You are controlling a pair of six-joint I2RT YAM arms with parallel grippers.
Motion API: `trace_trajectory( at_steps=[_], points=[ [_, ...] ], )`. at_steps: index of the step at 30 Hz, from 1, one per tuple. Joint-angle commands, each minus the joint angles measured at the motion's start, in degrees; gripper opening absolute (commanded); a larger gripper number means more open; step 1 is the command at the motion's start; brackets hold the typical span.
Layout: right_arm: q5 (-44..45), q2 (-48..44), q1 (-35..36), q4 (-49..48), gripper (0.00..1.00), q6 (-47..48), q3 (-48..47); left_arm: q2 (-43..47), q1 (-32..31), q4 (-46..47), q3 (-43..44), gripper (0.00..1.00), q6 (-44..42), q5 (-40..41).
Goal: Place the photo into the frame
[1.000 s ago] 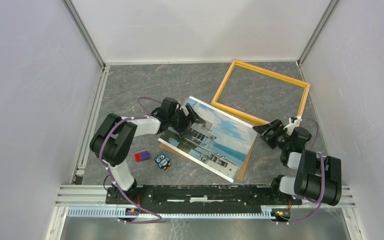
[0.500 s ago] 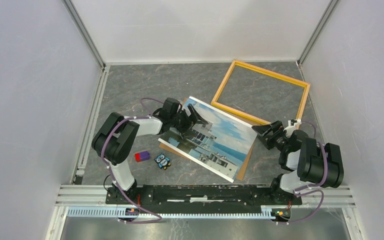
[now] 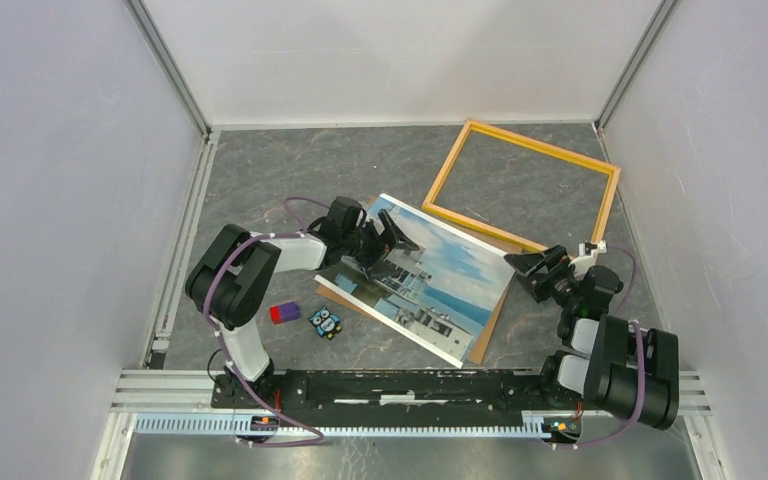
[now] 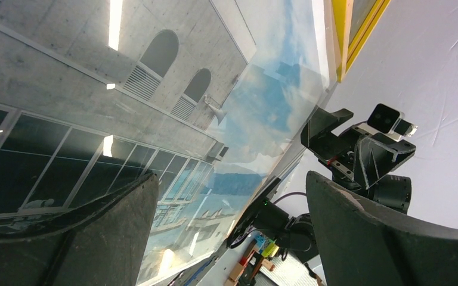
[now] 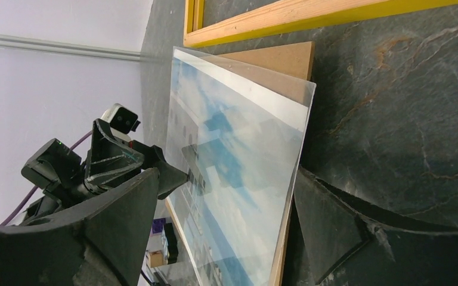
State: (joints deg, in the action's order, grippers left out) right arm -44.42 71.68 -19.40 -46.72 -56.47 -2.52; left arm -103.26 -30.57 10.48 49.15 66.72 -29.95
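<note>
**Photo between 2 released claws, frame empty beyond it**

Top view: the photo (image 3: 430, 285) lies face up mid-worktop, its long axis roughly parallel to the frame (image 3: 545, 147), which sits just past its far right side. The left claw (image 3: 385, 243) gapes over its left end and the right claw (image 3: 525, 272), nearer the frame, gapes at its right corner.
Left wrist view: print beneath spread jaws.
Right wrist view: jaws astride the edge of print and backing panel (image 5: 274, 59); I cannot tell if they touch.
</note>
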Motion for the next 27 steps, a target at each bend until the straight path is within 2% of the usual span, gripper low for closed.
trace_trajectory(
  at_steps=[1,5,11,14,20,27],
  points=[
    [-1.6,-4.4,0.4,3.9,0.88,1.1,-0.7,-1.4,-0.6,-3.0,-0.3,1.0,0.4,1.7],
    [-2.0,-7.1,0.4,6.9,0.88,1.5,-0.8,-1.4,-0.8,-3.0,-0.4,1.0,0.5,1.7],
    [1.8,-11.4,0.4,20.0,0.93,6.5,-2.8,-1.5,-0.7,-3.0,-0.4,1.0,0.6,1.8],
    [2.3,-12.1,0.4,22.7,0.95,7.7,-3.3,-1.6,-0.7,-3.0,-0.4,1.0,0.6,1.7],
    [-0.1,-10.4,0.6,16.8,0.94,6.4,-2.6,-1.6,-0.7,-2.5,-0.5,1.0,0.9,1.6],
    [1.5,-9.7,4.6,8.5,0.87,1.9,-1.6,-1.5,-0.9,-1.6,-0.7,1.0,1.5,1.1]
  ],
)
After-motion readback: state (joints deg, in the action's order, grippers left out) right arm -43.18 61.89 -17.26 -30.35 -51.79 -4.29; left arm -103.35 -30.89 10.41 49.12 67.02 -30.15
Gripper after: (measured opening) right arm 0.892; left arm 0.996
